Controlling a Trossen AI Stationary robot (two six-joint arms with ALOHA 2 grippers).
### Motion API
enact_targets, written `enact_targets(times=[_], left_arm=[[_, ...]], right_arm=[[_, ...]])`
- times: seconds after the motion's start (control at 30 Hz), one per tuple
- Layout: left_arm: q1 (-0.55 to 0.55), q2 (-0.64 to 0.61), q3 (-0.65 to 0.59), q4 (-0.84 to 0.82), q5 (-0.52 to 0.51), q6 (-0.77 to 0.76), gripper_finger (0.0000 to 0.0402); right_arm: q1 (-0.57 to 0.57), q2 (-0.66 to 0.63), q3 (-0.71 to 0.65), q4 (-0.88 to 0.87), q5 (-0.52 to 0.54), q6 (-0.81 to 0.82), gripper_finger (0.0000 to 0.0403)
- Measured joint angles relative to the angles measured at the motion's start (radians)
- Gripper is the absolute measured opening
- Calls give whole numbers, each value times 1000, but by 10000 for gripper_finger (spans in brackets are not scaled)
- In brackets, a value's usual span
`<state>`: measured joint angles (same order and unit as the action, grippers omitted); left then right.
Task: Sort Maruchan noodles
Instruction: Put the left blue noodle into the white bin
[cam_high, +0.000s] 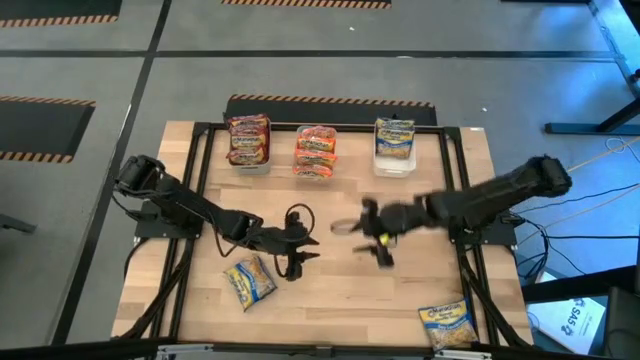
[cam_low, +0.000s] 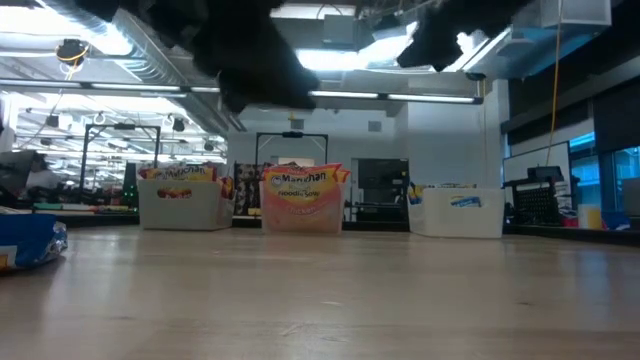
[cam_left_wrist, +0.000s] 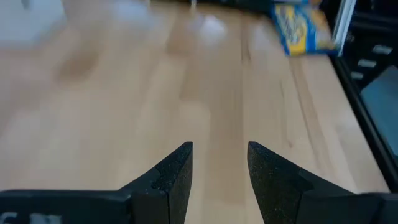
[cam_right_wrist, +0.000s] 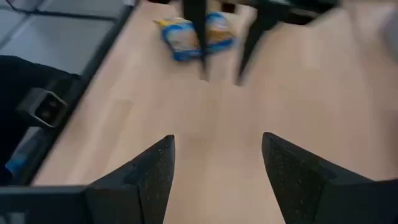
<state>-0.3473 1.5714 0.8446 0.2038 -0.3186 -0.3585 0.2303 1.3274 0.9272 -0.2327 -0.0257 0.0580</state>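
Left gripper (cam_high: 297, 243): mid-worktop, fingers apart, nothing between them.
Right gripper (cam_high: 368, 232): mid-worktop, facing the left one, fingers partly open, empty.
Worktop (cam_high: 340, 290): bare wood between the two grippers.
Loose blue-yellow packets: one (cam_high: 249, 282) just beside the left gripper; another (cam_high: 448, 325) at the near right corner.
Far edge: three bins (cam_high: 249, 142) with red, pink-orange and blue packets.
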Motion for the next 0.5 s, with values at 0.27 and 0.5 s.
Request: enact_targets(times=[0.27, 0.5], left_arm=[[-110, 37, 0, -216, 28, -342, 147], [-248, -119, 19, -550, 130, -663, 147]], right_arm=[[222, 202, -76, 401, 128, 122, 227], [263, 359, -76, 650, 136, 245, 227]])
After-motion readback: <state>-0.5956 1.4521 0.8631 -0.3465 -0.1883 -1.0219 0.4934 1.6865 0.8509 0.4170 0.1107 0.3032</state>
